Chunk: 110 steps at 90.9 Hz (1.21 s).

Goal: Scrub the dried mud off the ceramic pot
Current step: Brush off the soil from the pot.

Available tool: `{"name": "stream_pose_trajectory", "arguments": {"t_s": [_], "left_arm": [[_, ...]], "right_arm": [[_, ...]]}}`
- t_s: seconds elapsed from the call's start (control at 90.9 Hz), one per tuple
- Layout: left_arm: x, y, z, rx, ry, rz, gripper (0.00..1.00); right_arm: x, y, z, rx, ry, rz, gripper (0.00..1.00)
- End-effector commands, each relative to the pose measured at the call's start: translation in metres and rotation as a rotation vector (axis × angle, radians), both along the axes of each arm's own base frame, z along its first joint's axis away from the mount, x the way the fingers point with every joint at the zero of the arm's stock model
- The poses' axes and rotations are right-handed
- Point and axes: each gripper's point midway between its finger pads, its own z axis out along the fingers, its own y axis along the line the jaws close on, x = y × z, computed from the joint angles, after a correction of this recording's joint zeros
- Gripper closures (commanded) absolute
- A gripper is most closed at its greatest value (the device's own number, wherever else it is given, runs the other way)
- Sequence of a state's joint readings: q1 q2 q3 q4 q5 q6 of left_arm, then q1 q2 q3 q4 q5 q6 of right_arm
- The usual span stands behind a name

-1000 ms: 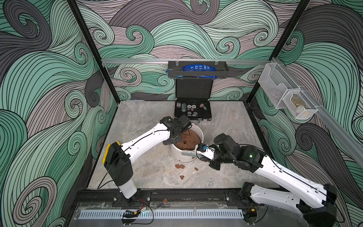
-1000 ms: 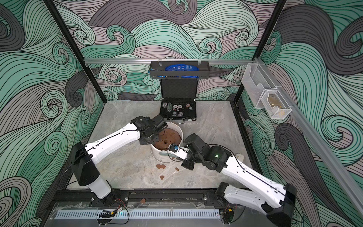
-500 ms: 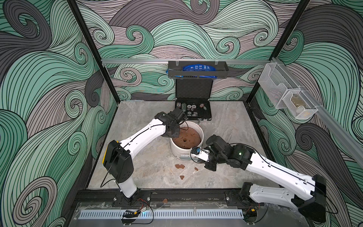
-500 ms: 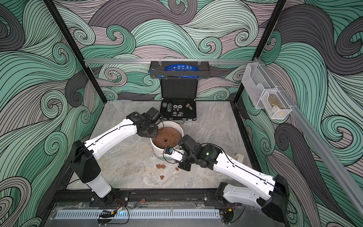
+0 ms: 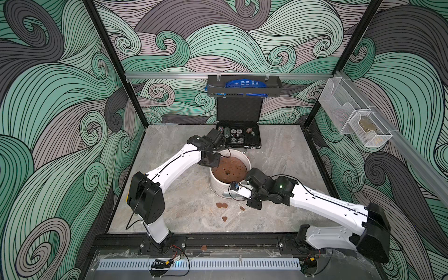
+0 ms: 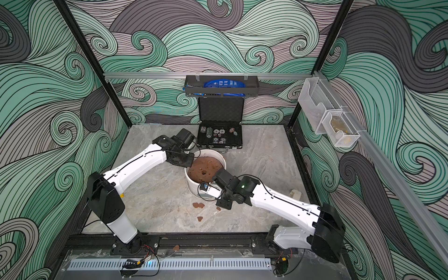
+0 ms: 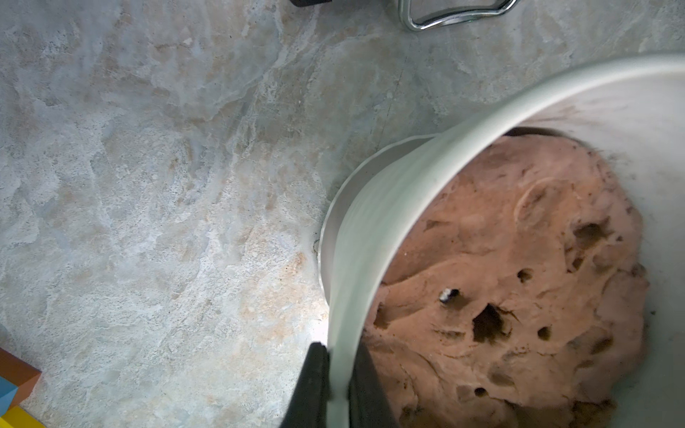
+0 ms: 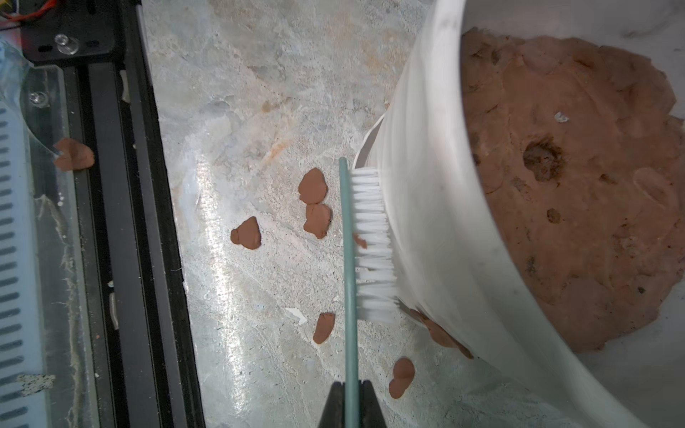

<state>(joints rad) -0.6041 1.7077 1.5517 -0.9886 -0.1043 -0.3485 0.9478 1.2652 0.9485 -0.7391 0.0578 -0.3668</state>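
Marbled grey tabletop (image 5: 184, 208) holds the wide white ribbed ceramic pot (image 5: 218, 186) centrally, left gripper (image 7: 339, 357) pinching its rim, right gripper (image 8: 351, 389) clamped on a teal white-bristled brush (image 8: 348, 259) mid-scrub; next, bristles (image 8: 372, 222) should reach reddish-brown dried mud patches (image 8: 441, 335) clinging beside them.

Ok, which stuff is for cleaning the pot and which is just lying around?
For the job:
- ceramic pot, held at the rim by the left gripper
- brush in the right gripper
- dried mud stuck on the pot wall
- mud chips on the table

Just lying about:
- poker chip case
- black shelf holding something blue
- clear wall bins
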Motion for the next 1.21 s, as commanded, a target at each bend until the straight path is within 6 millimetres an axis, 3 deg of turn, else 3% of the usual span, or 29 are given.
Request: {"name": "stream_pose_trajectory", "arguments": {"t_s": [0.0, 0.264, 0.583, 0.88, 1.112, 1.2], "left_arm": [[0.0, -0.011, -0.008, -0.03, 0.048, -0.061, 0.94], [0.007, -0.015, -0.004, -0.028, 0.033, -0.112, 0.94], [0.018, -0.017, -0.01, 0.055, -0.003, -0.407, 0.93], [0.032, -0.019, 0.001, 0.06, -0.062, -0.569, 0.94], [0.032, -0.025, 0.014, 0.024, -0.063, -0.58, 0.83], [0.031, -0.025, 0.023, 0.013, -0.072, -0.558, 0.74]], "right_arm": [[0.005, -0.008, -0.007, -0.054, -0.026, -0.044, 1.0], [-0.012, -0.007, -0.014, -0.064, 0.001, 0.034, 1.0], [-0.031, 0.02, 0.045, 0.194, -0.026, 0.143, 1.0], [-0.032, 0.021, 0.053, 0.208, -0.025, 0.15, 1.0], [-0.032, 0.021, 0.058, 0.216, -0.031, 0.144, 1.0], [-0.032, 0.02, 0.06, 0.225, -0.032, 0.139, 1.0]]}}
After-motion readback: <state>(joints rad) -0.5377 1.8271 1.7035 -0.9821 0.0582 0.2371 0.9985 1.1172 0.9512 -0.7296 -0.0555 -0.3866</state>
